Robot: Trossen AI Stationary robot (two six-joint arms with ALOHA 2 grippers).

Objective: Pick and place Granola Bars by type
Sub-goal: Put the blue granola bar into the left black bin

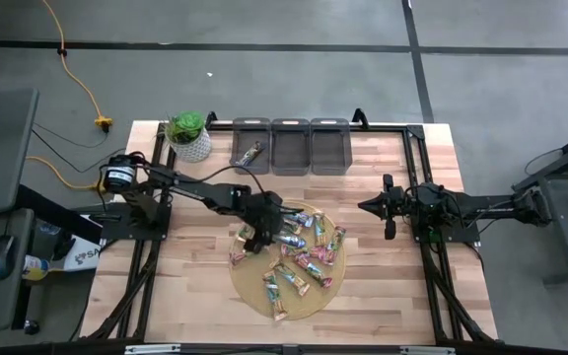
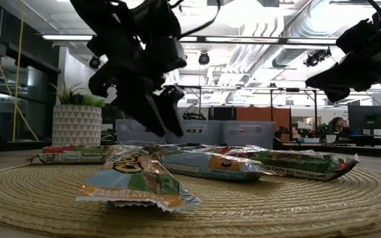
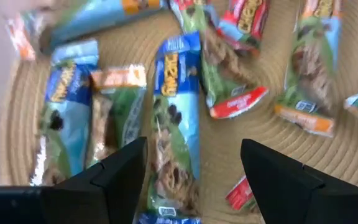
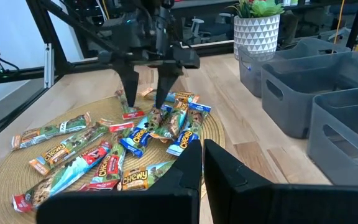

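The small shiny foil-wrapped granola bars [image 1: 299, 258] lie in a loose heap on the round woven straw mat [image 1: 249, 296], with blue, green, tan and red wrappers all mixed up, and some lie partly on top of others. They look light and thin, and the foil looks slippery and crinkly, so a bar could slide or bend if it is squeezed at one end. The best place to take hold is probably across the narrow middle of a bar, with one finger on each long edge. The left gripper [image 4: 143, 93] hangs just above the part of the mat nearest the plant pot, pointing down, with its two dark fingers [image 3: 120, 177] spread apart and nothing between them. In the left wrist view a long blue-wrapped bar [image 3: 176, 118] lies right under the gap between the fingers (it runs the same way the gap does, which is handy). That bar seems to be the one to grab next, though the view is blurry and I cannot be sure. One brown bar [image 1: 251, 154] already lies in the grey plastic bin [image 1: 251, 145] closest to the white pot with the green plant [image 1: 189, 136]. The right gripper [image 1: 390, 207] waits off the mat, on the side away from the plant pot, with its fingers pressed together and holding nothing.
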